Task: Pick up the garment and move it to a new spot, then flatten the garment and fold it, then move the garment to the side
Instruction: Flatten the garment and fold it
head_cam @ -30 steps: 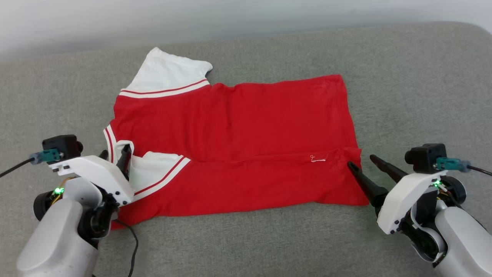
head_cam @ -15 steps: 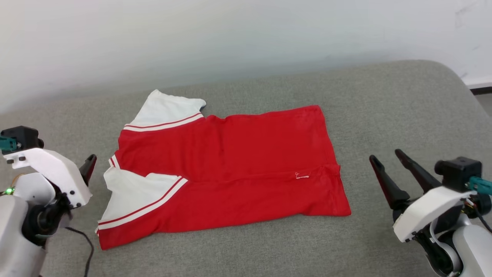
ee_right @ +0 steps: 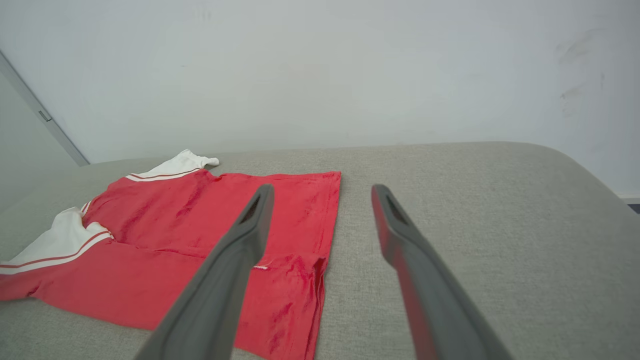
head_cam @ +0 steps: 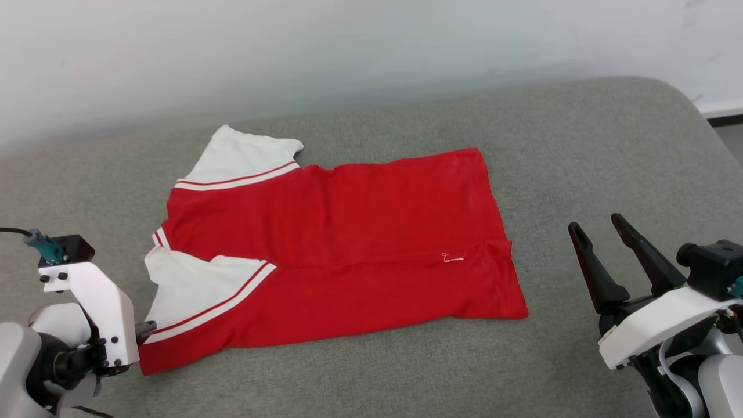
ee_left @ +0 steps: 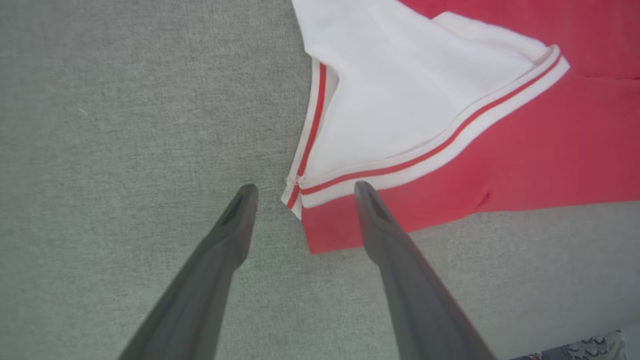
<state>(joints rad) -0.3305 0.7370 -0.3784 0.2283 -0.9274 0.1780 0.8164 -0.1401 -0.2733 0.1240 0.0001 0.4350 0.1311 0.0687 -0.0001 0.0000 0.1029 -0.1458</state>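
Observation:
The garment (head_cam: 342, 249) is a red jersey with white, red-striped sleeves, lying flat on the grey cushion with its near long edge folded over toward the middle. My left gripper (ee_left: 305, 192) is open and hovers over the garment's (ee_left: 525, 140) near-left corner, whose striped trim lies between the fingertips without being gripped. In the head view one dark fingertip (head_cam: 146, 329) of it pokes out beside that corner. My right gripper (head_cam: 597, 224) stands open and empty, well to the right of the hem. In the right wrist view the garment (ee_right: 165, 220) lies beyond that gripper's left finger (ee_right: 250, 225).
The grey upholstered surface (head_cam: 580, 145) runs wide around the garment and curves down at its right end. A white wall (head_cam: 348, 52) rises right behind it. A dark strip of floor (head_cam: 725, 119) shows at the far right.
Both grippers have drawn away from the garment: the left from the near sleeve out to the near-left corner, the right from the hem corner off to the right. The head camera has tilted up.

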